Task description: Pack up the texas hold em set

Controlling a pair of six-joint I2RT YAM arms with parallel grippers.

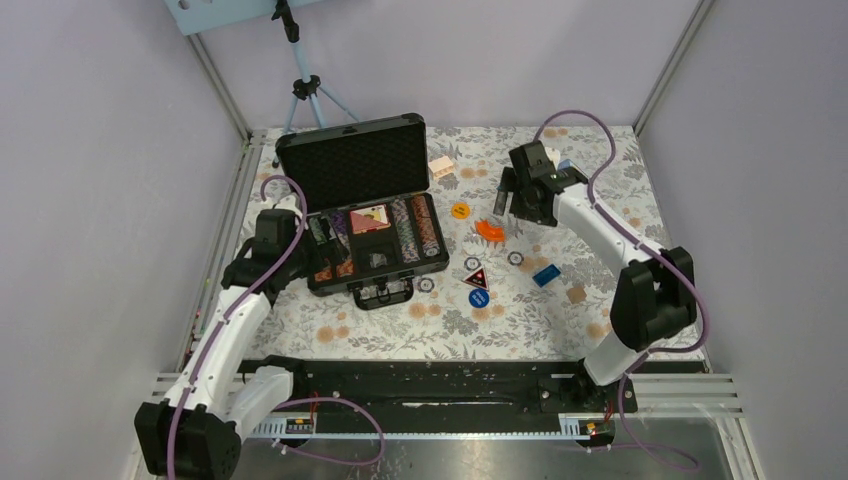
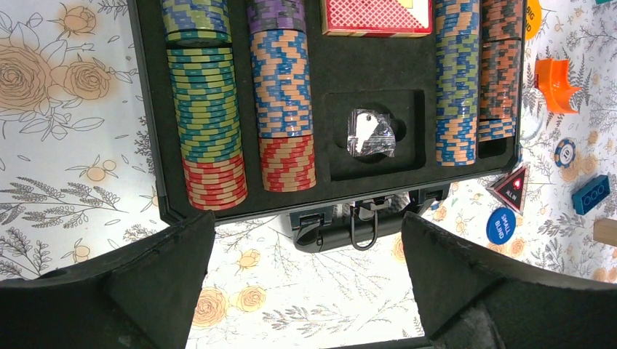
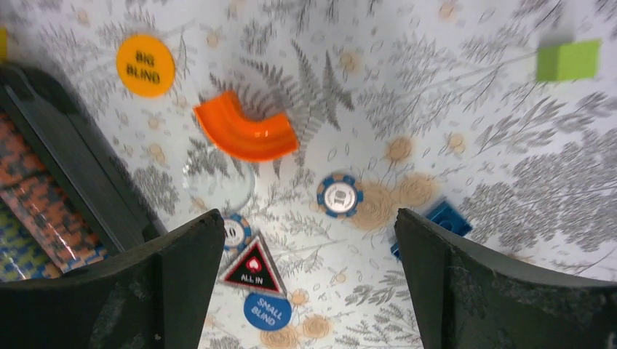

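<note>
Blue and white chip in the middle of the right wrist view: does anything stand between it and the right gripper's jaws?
Nothing visible does. The chip lies on the flowered cloth, just ahead of the right gripper, whose jaws stand wide apart. The orange curved block lies apart from it, to one side.

case (image 2: 349,69) just ahead of left gripper (image 2: 305,225), chips (image 2: 207,109) and deck (image 2: 375,18) inside, curved block (image 3: 244,134) ahead of right gripper (image 3: 305,225), loose chip (image 3: 340,196) nearer, discs (image 3: 267,311) beside one finger, case on its left
</note>
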